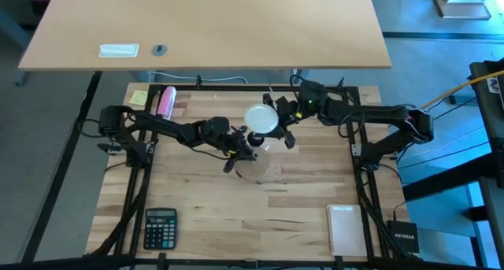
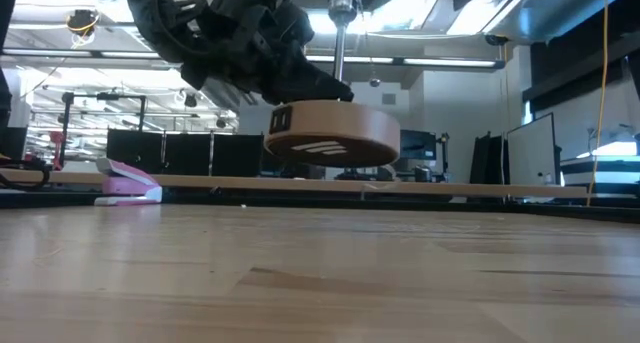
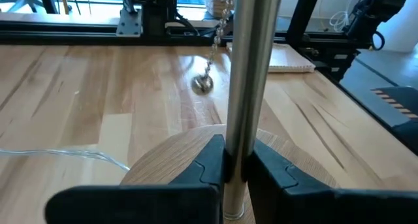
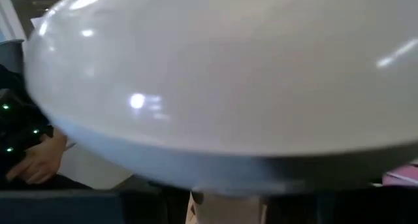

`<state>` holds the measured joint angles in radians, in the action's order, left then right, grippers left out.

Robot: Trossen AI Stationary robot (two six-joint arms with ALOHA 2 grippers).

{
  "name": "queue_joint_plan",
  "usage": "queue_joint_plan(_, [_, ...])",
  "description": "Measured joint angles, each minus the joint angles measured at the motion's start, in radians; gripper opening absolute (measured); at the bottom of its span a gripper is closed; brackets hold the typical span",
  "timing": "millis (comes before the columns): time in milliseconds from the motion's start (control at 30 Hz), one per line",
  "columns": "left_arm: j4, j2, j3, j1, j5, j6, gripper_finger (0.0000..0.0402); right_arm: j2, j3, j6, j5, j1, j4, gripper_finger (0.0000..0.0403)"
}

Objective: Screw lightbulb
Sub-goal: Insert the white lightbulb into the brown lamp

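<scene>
The coming move depends on how the lightbulb (image 1: 261, 119) stands to the lamp that the left arm carries. In the high view the bulb shows as a round white circle near the middle of the surface (image 1: 299, 207), just beside the right end effector (image 1: 279, 117), on its left-arm side. The left end effector (image 1: 241, 141) is close below it in that picture. Because the bulb looks round from above, I judge that its long axis stands about upright, but its screw base is hidden, and only the socket shows, so I cannot say if they are in line or already meet. The right arm is clearly the nearer one to the bulb: in the right wrist view the white globe (image 4: 215, 80) fills almost the whole picture. Whether the right end effector is clamped on the bulb or only beside it, I cannot tell. The left end effector (image 3: 236, 168) is pressed together on the metal rod (image 3: 251, 67) of the lamp, with one finger on each side of it, just over the wooden base (image 3: 176, 159). In the low view this base (image 2: 335, 133) hangs clear above the surface, a little tilted, so the left arm carries the whole lamp. A small chain (image 3: 219, 28) hangs beside the rod.
</scene>
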<state>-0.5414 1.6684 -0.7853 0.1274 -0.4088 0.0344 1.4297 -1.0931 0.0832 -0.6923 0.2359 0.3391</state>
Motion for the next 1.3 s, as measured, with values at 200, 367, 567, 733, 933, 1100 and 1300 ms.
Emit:
queue_joint_plan(200, [0.001, 0.000, 0.000, 0.012, 0.003, -0.001, 0.0028, 0.012, 0.000, 0.015, 0.000, 0.000, 0.000, 0.0167])
queue_joint_plan(367, [-0.002, 0.001, 0.000, 0.012, 0.005, -0.005, 0.0028, 0.029, 0.000, 0.011, 0.023, 0.000, -0.025, 0.0167])
queue_joint_plan(567, [-0.017, 0.002, 0.000, 0.012, 0.012, -0.011, 0.0028, 0.027, -0.002, -0.027, 0.039, 0.000, -0.042, 0.0166])
queue_joint_plan(733, [-0.012, -0.006, 0.001, 0.011, 0.121, -0.019, 0.0028, 0.026, -0.003, -0.053, 0.108, 0.000, -0.081, 0.0165])
queue_joint_plan(933, [0.028, -0.057, 0.002, 0.009, 0.349, -0.026, 0.0028, 0.023, -0.005, -0.071, 0.227, 0.000, -0.092, 0.0163])
queue_joint_plan(1100, [0.039, -0.069, 0.002, -0.005, 0.522, -0.057, 0.0028, 0.025, -0.004, -0.092, 0.379, -0.001, -0.110, 0.0163])
queue_joint_plan(1300, [0.041, -0.069, 0.002, -0.034, 0.716, -0.058, 0.0028, 0.025, 0.015, -0.092, 0.593, -0.028, -0.085, 0.0162])
